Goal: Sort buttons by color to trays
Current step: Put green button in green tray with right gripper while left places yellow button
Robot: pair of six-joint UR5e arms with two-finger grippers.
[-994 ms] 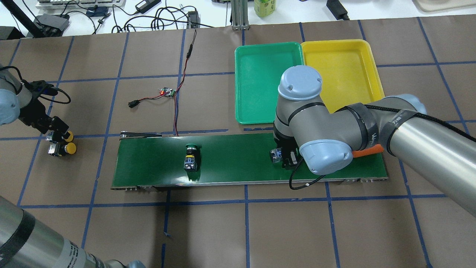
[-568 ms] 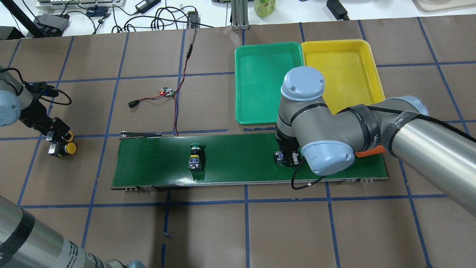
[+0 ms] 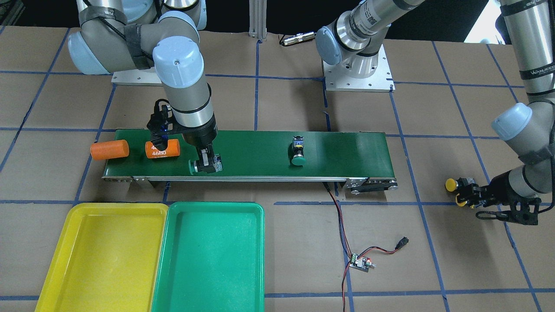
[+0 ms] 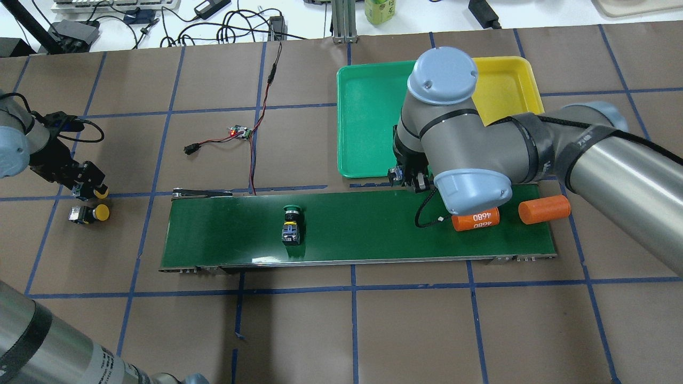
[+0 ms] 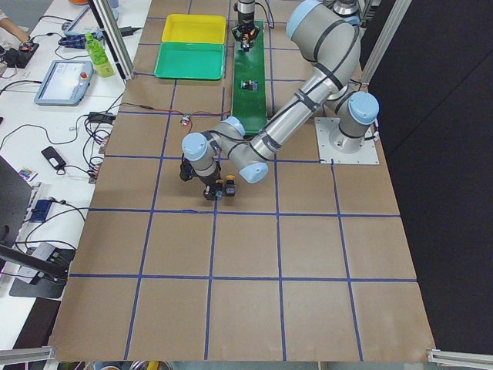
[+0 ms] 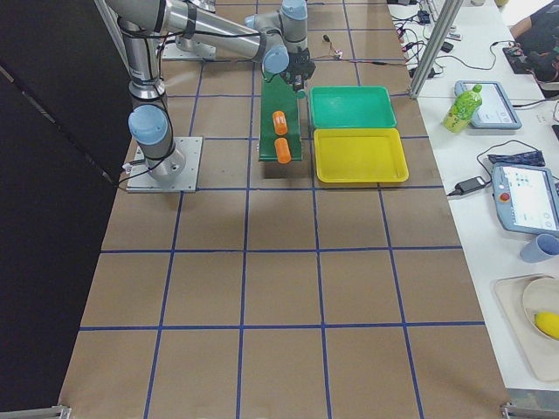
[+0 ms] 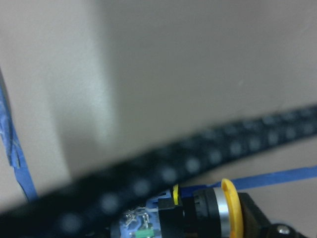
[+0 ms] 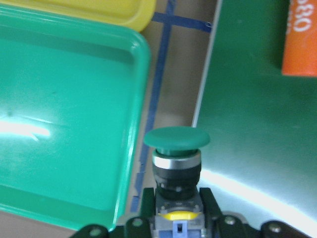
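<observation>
Overhead exterior view: within the last second the right gripper (image 4: 408, 180), clamped on a green button (image 8: 177, 140), has been carried off the conveyor belt (image 4: 347, 234) and is now held over the gap between the belt and the green tray (image 4: 368, 106), so release into the matching tray is judged to be close. The second green button (image 4: 291, 224) has been borne further along the belt. The left gripper (image 4: 85, 178), closed on a yellow button (image 7: 229, 213), has been drawn slightly away from the other yellow button (image 4: 97, 213) on the table, and nothing is yet seen in the yellow tray (image 4: 501, 80).
</observation>
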